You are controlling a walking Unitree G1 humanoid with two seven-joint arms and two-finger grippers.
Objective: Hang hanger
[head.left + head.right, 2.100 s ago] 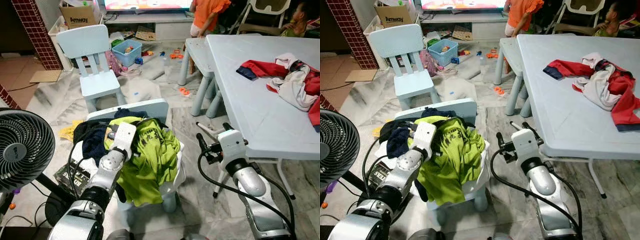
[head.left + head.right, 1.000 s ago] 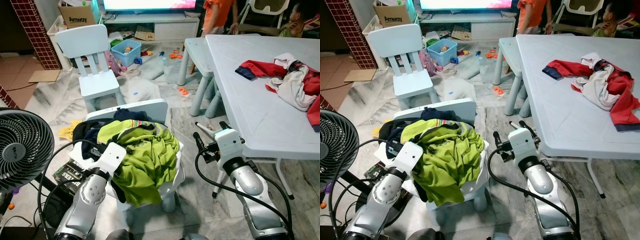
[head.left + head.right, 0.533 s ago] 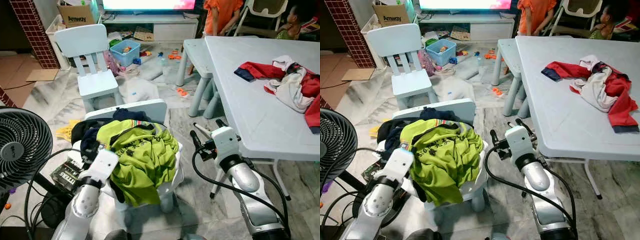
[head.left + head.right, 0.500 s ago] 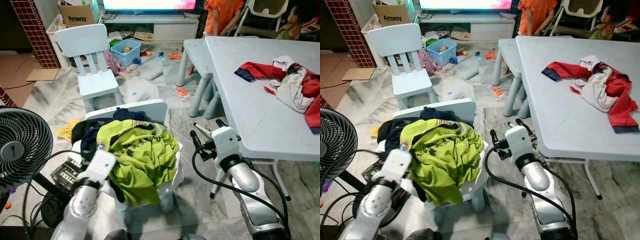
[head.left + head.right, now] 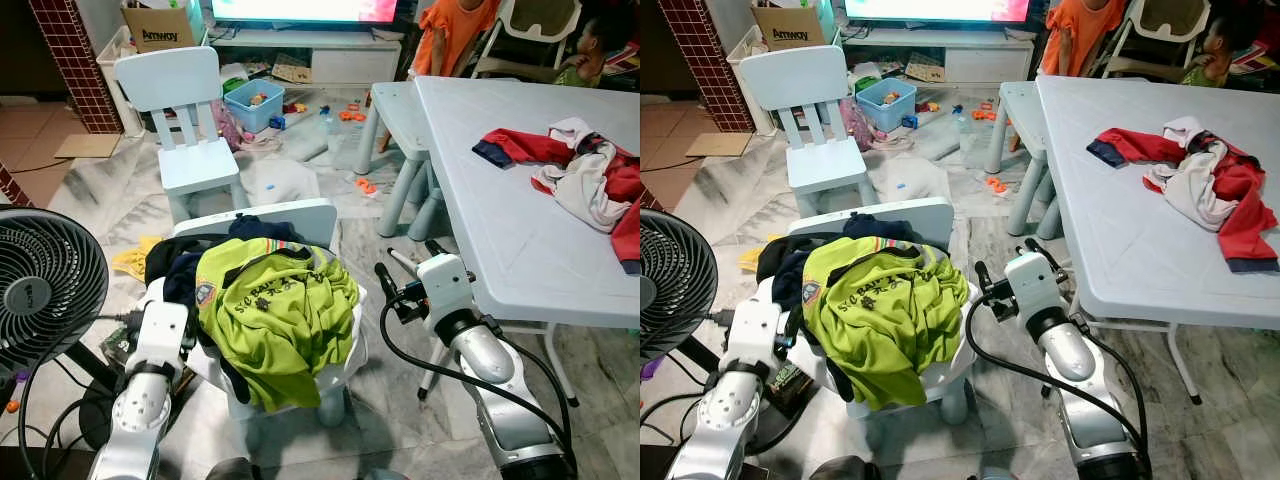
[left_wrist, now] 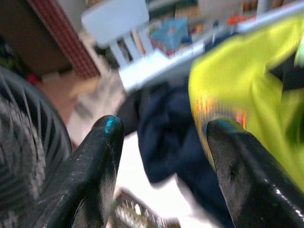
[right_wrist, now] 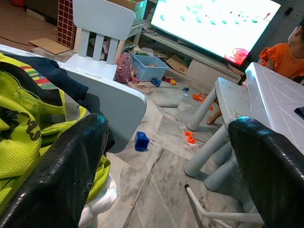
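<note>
At the left edge of the head view, a black fan (image 5: 48, 291). Just right of it, the left gripper (image 6: 161, 126), fingers (image 6: 102, 156) spread apart with nothing between them, aimed at the left flank of a clothes heap. Low in the middle, a small pale-blue chair (image 5: 312, 216) piled with a lime-green shirt (image 5: 278, 312) on top and a navy garment (image 5: 178, 268) spilling toward the fan. Hanger itself not to be made out among the clothes. Above, in the upper left, a second pale-blue chair (image 5: 186, 102) standing bare on the marble floor (image 5: 95, 195), toys and a blue bin (image 5: 253, 101) scattered beyond it. Right of centre, the right gripper (image 7: 171, 121), likewise wide open and holding nothing, poised between the loaded chair and the table edge, near a thin white rod (image 5: 403, 263). Across the right side, a light-blue table (image 5: 510, 225) bearing a crumpled red-and-white bundle of clothes (image 5: 590, 175) toward its far right. Along the top edge, a person in an orange top (image 5: 460, 30).
</note>
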